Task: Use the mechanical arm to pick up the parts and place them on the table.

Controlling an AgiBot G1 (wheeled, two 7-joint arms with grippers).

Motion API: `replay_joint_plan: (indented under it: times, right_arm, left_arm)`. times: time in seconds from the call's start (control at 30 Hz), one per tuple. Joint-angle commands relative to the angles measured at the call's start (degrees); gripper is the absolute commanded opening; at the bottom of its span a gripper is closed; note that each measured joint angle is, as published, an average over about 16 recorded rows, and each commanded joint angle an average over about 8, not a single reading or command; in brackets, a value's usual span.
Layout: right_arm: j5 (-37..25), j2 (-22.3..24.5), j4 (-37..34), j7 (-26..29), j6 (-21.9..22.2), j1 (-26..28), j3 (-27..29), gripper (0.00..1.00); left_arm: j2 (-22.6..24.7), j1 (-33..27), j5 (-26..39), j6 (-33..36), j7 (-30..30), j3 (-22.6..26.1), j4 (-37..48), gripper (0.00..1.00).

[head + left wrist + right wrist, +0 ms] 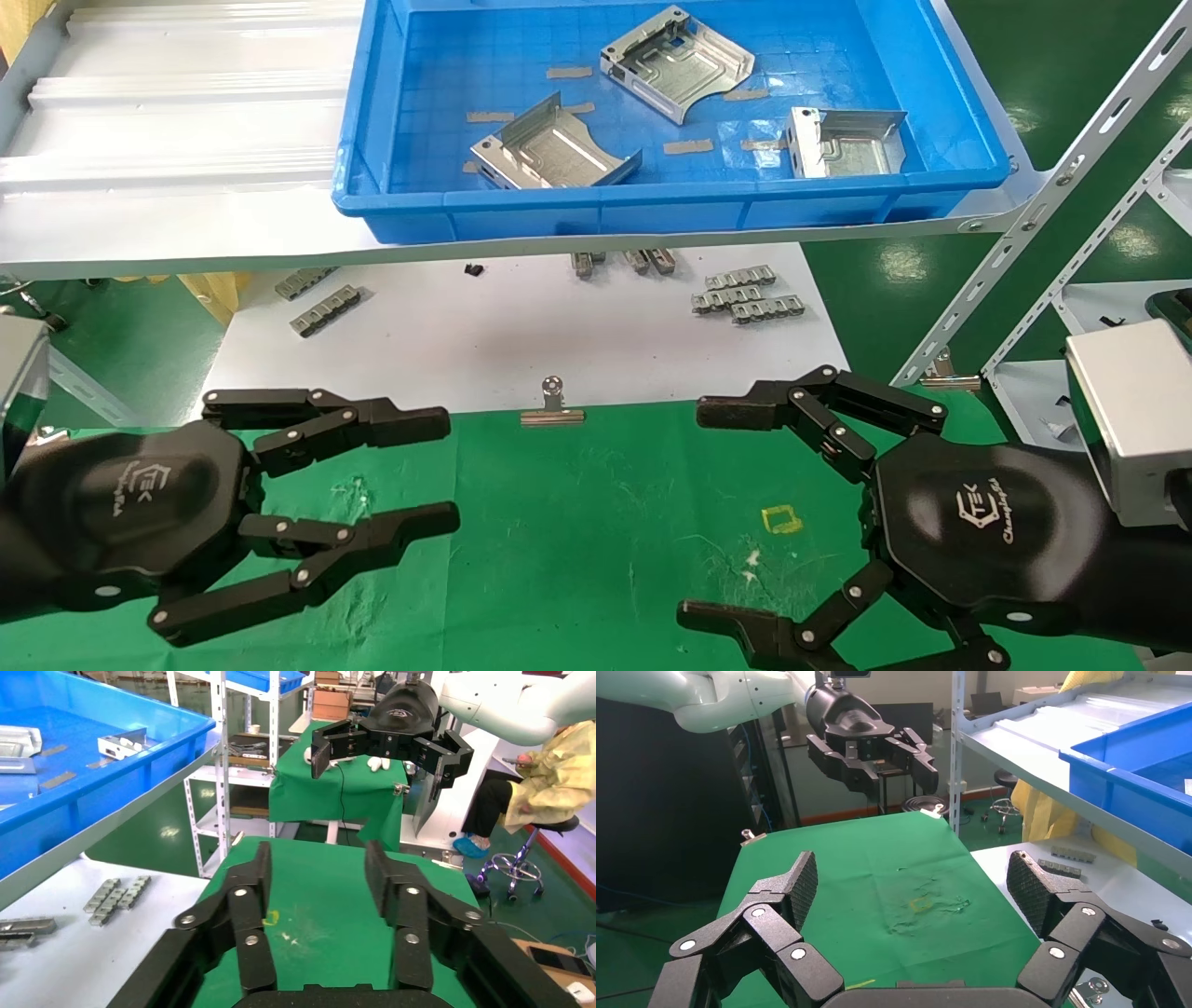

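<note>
Head view: the left gripper [438,471] is seen low on the left, held over the green table [596,522] with its black linked fingers spread wide and nothing between them. Beyond it, a grey ribbed shelf [177,112] carries a blue bin [652,210] in which three parts are laid, well apart from one another. The left part [549,154] is a shiny silver stamped bracket with upturned side flanges and an embossed channel down its middle; the middle part [675,63] is set farther back and turned at an angle, its channel pattern clearly shown; the right part [843,142] is placed near the bin's right wall, one flange standing upright. Small grey strips [687,146] are scattered on the bin floor. On the white board [521,326] under the shelf, toothed clip strips [745,294] are grouped, and a steel binder clip [553,406] is seated on the cloth's far edge. A small yellow square outline [782,519] is marked on the cloth. The right gripper [694,513] is held on the right, likewise spread wide and empty.
</note>
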Motion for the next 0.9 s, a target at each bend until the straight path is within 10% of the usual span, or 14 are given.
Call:
replay_joint_plan:
  times: [0.03, 0.4, 0.9]
  right_arm:
    - [0.00, 0.02, 0.01, 0.05, -0.08, -0.11, -0.05, 1.00]
    - [-4.34, -4.10, -3.82, -1.06, 6.86, 10.42, 0.48, 1.00]
    - [-36.91, -27.31, -33.98, 3.78, 34.96, 37.21, -14.26, 1.00]
  left_arm:
    - [0.00, 0.00, 0.00, 0.00, 0.00, 0.00, 0.00, 0.00]
    - [0.00, 0.00, 0.00, 0.00, 0.00, 0.00, 0.00, 0.00]
    - [0.00, 0.00, 0.00, 0.00, 0.00, 0.00, 0.00, 0.00]
